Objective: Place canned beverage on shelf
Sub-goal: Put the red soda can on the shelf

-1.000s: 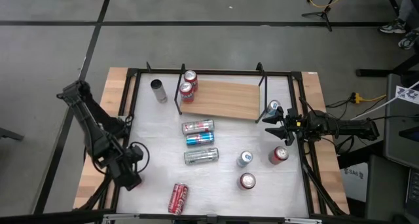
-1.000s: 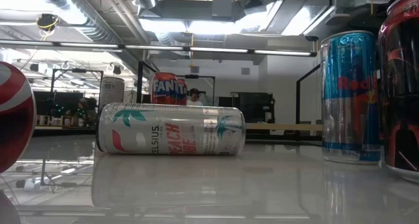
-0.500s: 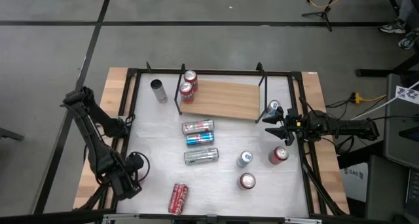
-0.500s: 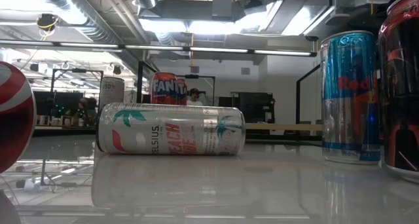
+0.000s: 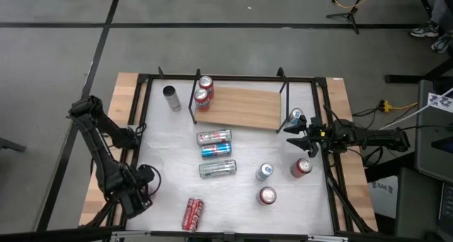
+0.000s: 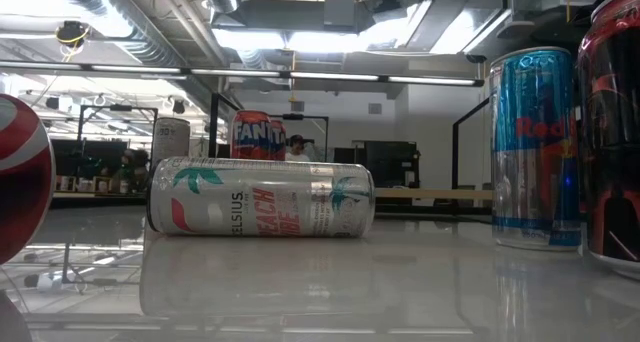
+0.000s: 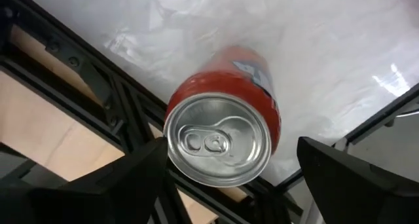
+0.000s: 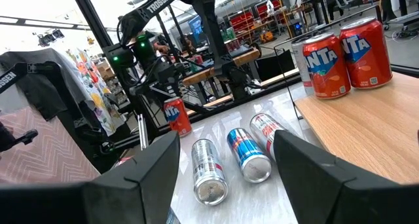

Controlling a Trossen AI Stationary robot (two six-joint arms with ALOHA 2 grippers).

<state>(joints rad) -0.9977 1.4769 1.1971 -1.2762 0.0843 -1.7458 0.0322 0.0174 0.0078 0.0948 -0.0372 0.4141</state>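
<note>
Near the front-left corner of the bench point(image 5: 311, 214), the left end effector point(image 5: 136, 199) hangs with its fingers spread wide and nothing between them. A red can point(image 5: 192, 214) stands upright just beneath it; in the left wrist view the can's point(image 7: 226, 116) silver top and pull tab face the camera between the two dark fingers, so its long axis runs roughly away from the end effector. That alignment is the relation the coming move likely turns on, and the left arm is clearly the nearer one.

The right end effector point(image 5: 297, 134) waits at the right edge, fingers parted and empty, beside an upright can point(image 5: 296, 115). The shelf point(image 5: 241, 107) stands toward the back edge with two red cans point(image 5: 204, 90) upright at its left end; the right wrist view reads "ANTA" on them point(image 8: 340, 54).

Mid-bench lie three cans: a red-and-silver one point(image 5: 214, 136), a blue one point(image 5: 216, 150), and a silver can point(image 6: 262, 197) lettered "CELSIUS" and "PEACH". The low view shows "Fanta" on an orange can point(image 6: 258, 135) and "Red" on an upright blue can point(image 6: 536, 147)
</note>
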